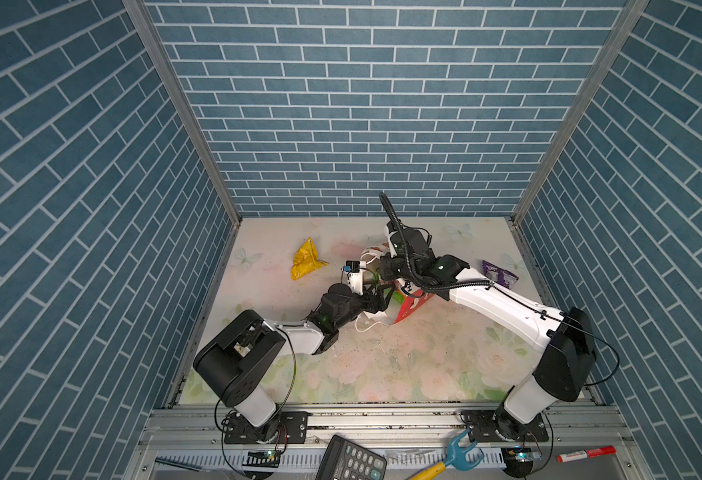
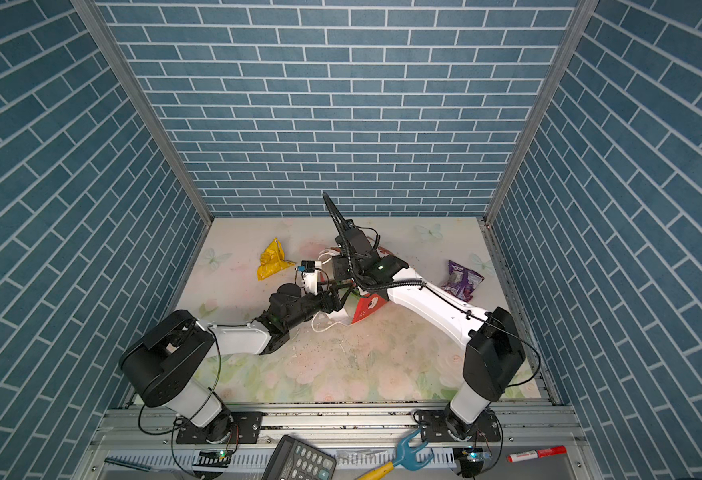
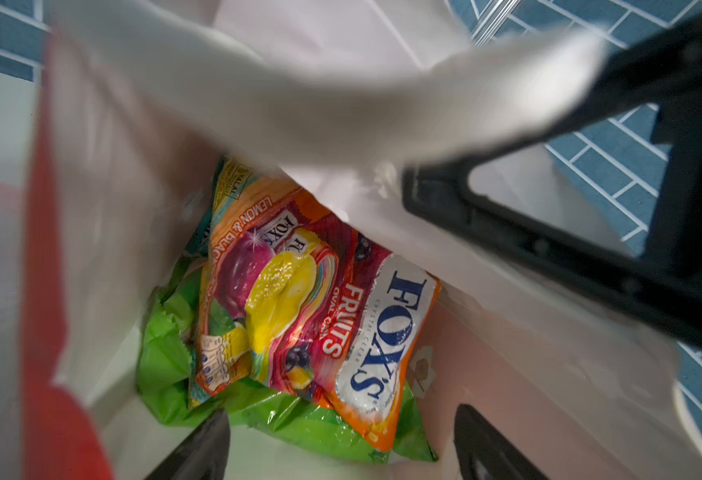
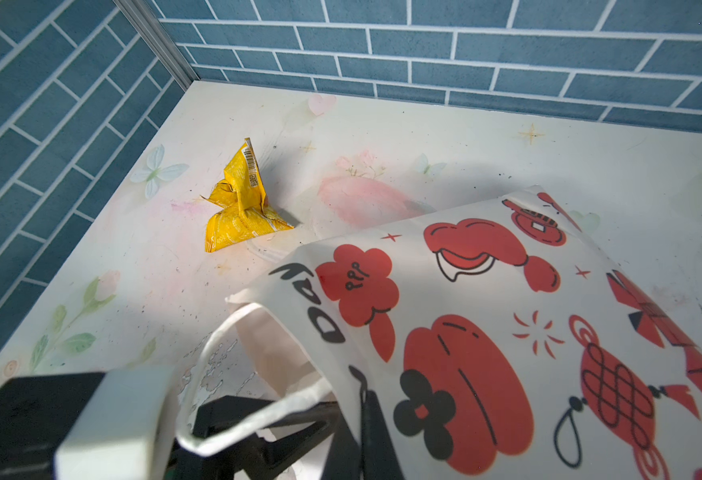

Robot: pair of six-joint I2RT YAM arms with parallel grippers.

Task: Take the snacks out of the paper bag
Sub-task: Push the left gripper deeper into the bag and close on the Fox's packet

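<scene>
The paper bag [image 1: 413,305] [image 2: 366,307] lies on its side mid-table, white with red prints [image 4: 486,332]. My right gripper [image 4: 357,419] is shut on its upper rim and holds the mouth up. My left gripper [image 3: 341,444] is open inside the mouth, fingers [image 3: 212,440] still short of the nearest snacks. An orange Fox's packet [image 3: 320,307] lies on a green packet [image 3: 283,419], with more packet edges behind. A yellow packet [image 1: 305,259] [image 4: 239,203] lies out on the table at the back left. A purple packet [image 1: 499,274] [image 2: 461,280] lies at the right.
Blue brick walls close in the back and both sides. The bag's white cord handle [image 4: 216,374] loops over the table beside my right gripper. On the front rail lie a calculator [image 1: 351,459], a blue-and-yellow tool [image 1: 457,455] and a red marker [image 1: 586,454].
</scene>
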